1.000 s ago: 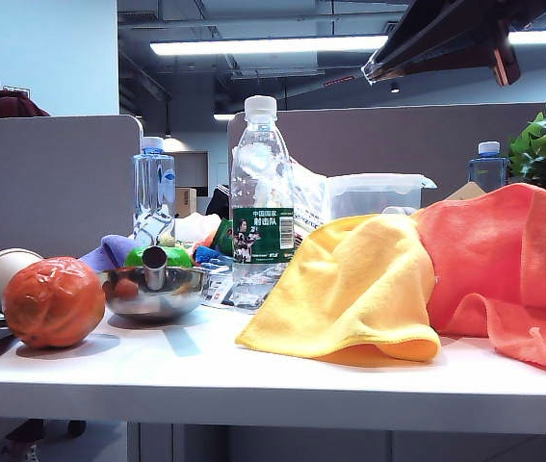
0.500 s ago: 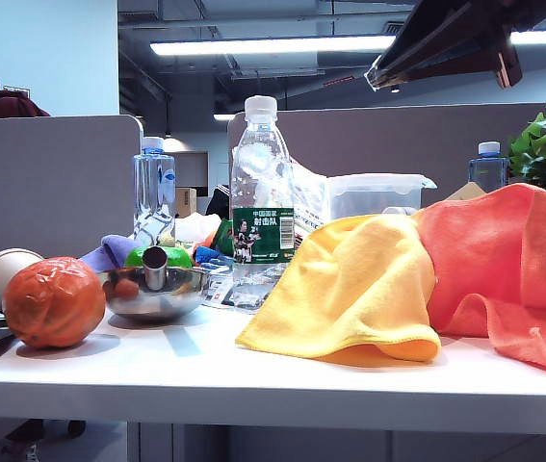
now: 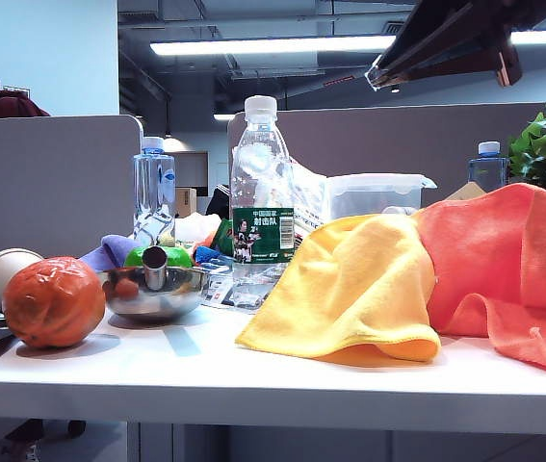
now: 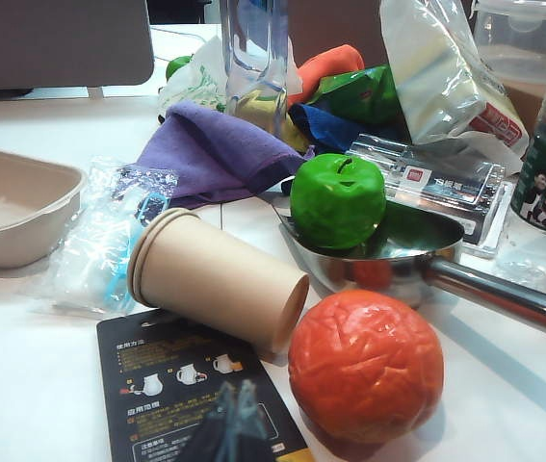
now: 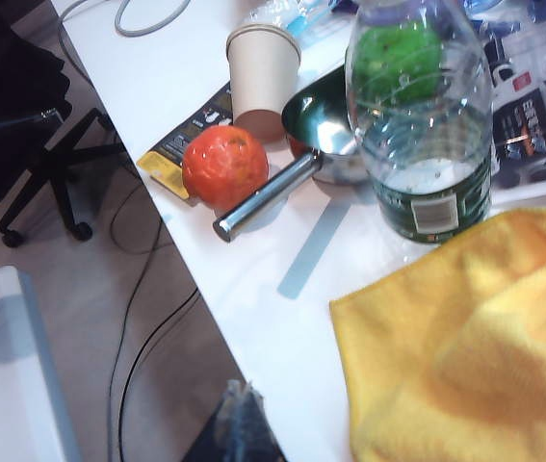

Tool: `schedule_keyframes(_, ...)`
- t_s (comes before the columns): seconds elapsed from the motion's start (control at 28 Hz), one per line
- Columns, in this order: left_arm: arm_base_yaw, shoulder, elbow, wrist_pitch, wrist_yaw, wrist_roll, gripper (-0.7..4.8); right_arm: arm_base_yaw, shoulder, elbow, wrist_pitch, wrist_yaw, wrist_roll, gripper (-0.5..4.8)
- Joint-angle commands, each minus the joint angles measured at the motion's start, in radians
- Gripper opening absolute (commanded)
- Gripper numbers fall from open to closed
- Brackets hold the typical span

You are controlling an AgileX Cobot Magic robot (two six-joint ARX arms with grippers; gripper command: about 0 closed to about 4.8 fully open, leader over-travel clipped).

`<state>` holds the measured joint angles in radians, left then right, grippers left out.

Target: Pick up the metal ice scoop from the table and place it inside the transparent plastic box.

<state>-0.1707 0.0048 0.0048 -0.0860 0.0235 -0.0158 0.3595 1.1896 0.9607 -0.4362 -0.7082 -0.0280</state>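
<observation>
Lying on the white tabletop (image 3: 282, 371) toward its left end, the shiny stainless-steel ice scoop (image 3: 154, 289) rests on its deep rounded bowl, mirror-bright enough to throw back orange and green from its neighbours. Its hollow tubular handle (image 5: 265, 194) runs straight out from the bowl toward the table's front edge, so from the exterior view the open end of the tube faces the camera. A faceted, glossy green plastic apple (image 4: 337, 199) sits at the bowl's far rim. Just beside the handle lies a round orange-red ball (image 4: 366, 365) with a crinkled, wrinkly skin, and next to that a tan paper cup (image 4: 217, 279) tipped on its side. On the scoop's other side stands a tall clear plastic water bottle (image 3: 261, 202) with a white cap and green label, upright. Farther right, a soft yellow microfibre cloth (image 3: 354, 289) is heaped in folds, overlapped by a salmon-orange cloth (image 3: 508, 265) of the same nap. Behind them stands the transparent plastic box (image 3: 374, 195) with its lid, well apart from the scoop. The left gripper (image 4: 235, 423) hangs low over a black printed card (image 4: 191, 395) near the ball, fingers drawn together on nothing. The right gripper (image 5: 240, 422) hovers well above table height, dark and blurred at the frame edge; I cannot tell how its fingers stand.
</observation>
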Motion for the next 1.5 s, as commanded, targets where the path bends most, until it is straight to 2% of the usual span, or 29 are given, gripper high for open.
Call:
schedule_keyframes(0.04, 0.001, 0.0, 0.002, 0.099, 0.028, -0.054, -0.05, -0.002, -0.01, 0.005, -0.008, 0.0, -0.006, -0.02)
schedule_keyframes(0.11, 0.001, 0.0, 0.005, 0.201, 0.073, -0.205, -0.05, -0.002, -0.01, 0.005, -0.008, -0.001, -0.006, -0.02)
schedule_keyframes(0.18, 0.001, 0.0, 0.033, 0.186, 0.147, -0.229, -0.06, -0.002, -0.01, 0.005, -0.008, 0.0, -0.006, -0.02)
schedule_keyframes(0.21, 0.001, 0.001, 0.047, 0.178, 0.224, -0.224, -0.03, -0.002, -0.01, 0.005, -0.008, 0.0, -0.006, -0.02)
schedule_keyframes(0.25, 0.001, 0.001, 0.06, 0.183, 0.368, -0.213, -0.03, -0.002, -0.01, 0.005, -0.008, 0.0, -0.006, -0.02)
schedule_keyframes(0.32, 0.0, 0.001, 0.095, 0.202, 0.588, -0.156, -0.03, -0.002, -0.01, 0.005, -0.008, 0.0, -0.006, -0.02)
schedule_keyframes(0.39, 0.001, 0.002, 0.157, 0.193, 0.636, -0.117, 0.1, -0.002, -0.01, 0.005, -0.008, 0.0, -0.006, -0.02)
schedule_keyframes(0.43, 0.001, 0.008, 0.183, 0.189, 0.636, -0.09, 0.51, -0.002, -0.01, 0.005, -0.008, 0.0, -0.006, -0.02)
schedule_keyframes(0.46, 0.001, 0.028, 0.226, 0.166, 0.634, -0.031, 0.96, -0.002, -0.01, 0.005, -0.008, 0.0, -0.006, -0.02)
schedule_keyframes(0.54, 0.001, 0.1, 0.296, 0.13, 0.636, 0.075, 0.98, -0.002, -0.01, 0.005, -0.003, 0.0, -0.006, -0.02)
schedule_keyframes(0.61, 0.0, 0.212, 0.363, 0.129, 0.673, 0.112, 1.0, -0.002, -0.01, 0.005, 0.005, 0.0, -0.006, -0.02)
schedule_keyframes(0.71, 0.0, 0.347, 0.452, 0.13, 0.739, 0.113, 1.21, -0.002, -0.01, 0.005, 0.013, 0.0, -0.006, -0.02)
schedule_keyframes(0.82, 0.0, 0.48, 0.567, 0.124, 0.736, 0.165, 1.25, -0.002, -0.01, 0.005, 0.046, 0.0, -0.006, -0.02)
schedule_keyframes(0.89, -0.001, 0.55, 0.628, 0.11, 0.687, 0.15, 1.25, -0.002, -0.01, 0.005, 0.051, 0.0, -0.006, -0.02)
schedule_keyframes(0.93, -0.001, 0.587, 0.656, 0.085, 0.665, 0.117, 1.25, -0.002, -0.01, 0.005, 0.051, 0.0, -0.006, -0.02)
schedule_keyframes(1.0, -0.001, 0.69, 0.742, -0.056, 0.526, -0.017, 1.35, -0.002, -0.01, 0.005, 0.056, 0.0, -0.006, -0.02)
schedule_keyframes(1.04, -0.001, 0.772, 0.807, -0.177, 0.503, -0.053, 2.39, -0.002, -0.01, 0.005, 0.064, -0.001, -0.006, -0.02)
schedule_keyframes(1.11, -0.021, 0.911, 0.91, -0.349, 0.523, -0.083, 3.84, -0.002, -0.01, 0.005, 0.079, -0.001, -0.006, -0.02)
schedule_keyframes(1.21, -0.11, 1.083, 1.007, -0.502, 0.538, -0.215, 3.82, -0.002, -0.01, 0.005, 0.093, 0.0, -0.006, -0.02)
schedule_keyframes(1.29, -0.149, 1.186, 1.064, -0.594, 0.531, -0.233, 3.82, -0.002, -0.011, 0.005, 0.105, -0.001, -0.006, -0.02)
schedule_keyframes(1.39, -0.159, 1.331, 1.127, -0.711, 0.493, -0.308, 3.87, -0.002, -0.012, 0.005, 0.098, -0.001, -0.006, -0.02)
schedule_keyframes(1.5, -0.159, 1.394, 1.127, -0.737, 0.498, -0.368, 4.08, -0.002, -0.012, 0.005, 0.097, -0.001, -0.006, -0.02)
